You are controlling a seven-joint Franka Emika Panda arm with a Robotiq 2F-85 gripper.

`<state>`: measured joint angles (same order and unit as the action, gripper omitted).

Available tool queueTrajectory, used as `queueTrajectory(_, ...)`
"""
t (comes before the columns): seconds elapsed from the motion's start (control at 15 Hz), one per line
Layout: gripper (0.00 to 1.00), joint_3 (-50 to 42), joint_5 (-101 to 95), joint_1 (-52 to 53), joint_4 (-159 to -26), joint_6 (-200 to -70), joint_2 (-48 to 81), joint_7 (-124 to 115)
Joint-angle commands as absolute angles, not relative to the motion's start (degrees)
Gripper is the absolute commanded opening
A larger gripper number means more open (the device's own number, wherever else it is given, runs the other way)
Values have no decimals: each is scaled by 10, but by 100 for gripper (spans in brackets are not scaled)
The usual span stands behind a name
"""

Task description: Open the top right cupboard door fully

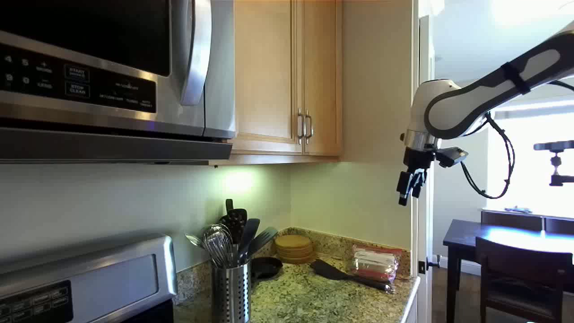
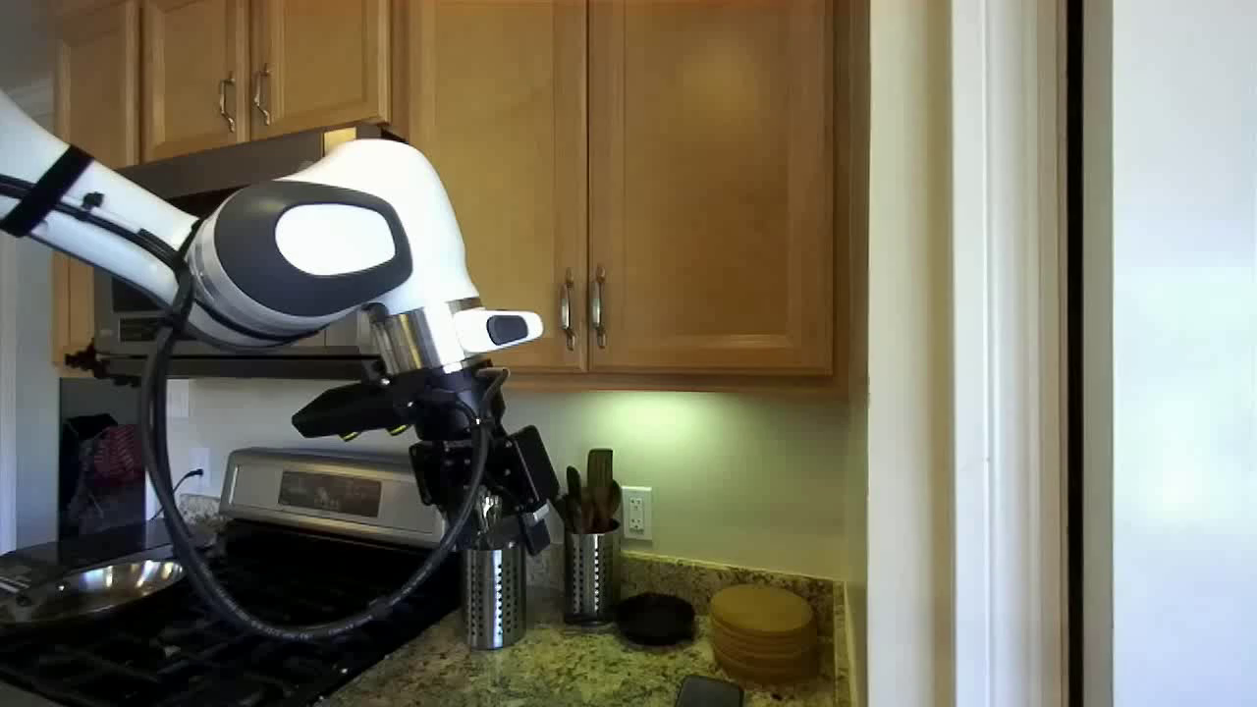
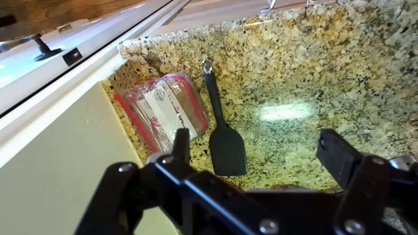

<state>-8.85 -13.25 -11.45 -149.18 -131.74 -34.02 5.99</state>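
Note:
The top right cupboard door is a light maple panel, seen in both exterior views [image 1: 322, 67] [image 2: 712, 187]. It is shut, flush beside the matching neighbouring door [image 1: 267, 67], which is also shut. Its small vertical silver handle [image 1: 309, 127] is at its lower edge by the seam, beside the neighbour's handle; it also shows in an exterior view [image 2: 598, 306]. My gripper [image 1: 410, 197] points down, apart from the door and below handle height. In the wrist view the gripper [image 3: 254, 133] is open with nothing between its fingers. The door is out of the wrist view.
A microwave [image 1: 188, 116] hangs beside the cupboard. Below are a granite counter [image 3: 277, 65] with a black spatula [image 3: 228, 151], a plastic bag [image 3: 169, 111], a utensil holder [image 1: 231, 291] and round yellow stacked pieces [image 1: 293, 249]. A side wall [image 1: 372, 89] adjoins the door's right side.

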Motion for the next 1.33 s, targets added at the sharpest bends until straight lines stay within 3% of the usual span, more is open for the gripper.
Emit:
queueTrajectory(0.0,100,-88,-131,-115,-1491,-1316,-340,61)
queueTrajectory(0.73,100,-80,-110,-90,-1470,-1329,-321,64)
queueTrajectory(1.27,100,-70,-84,-51,-1377,-1420,-265,68)
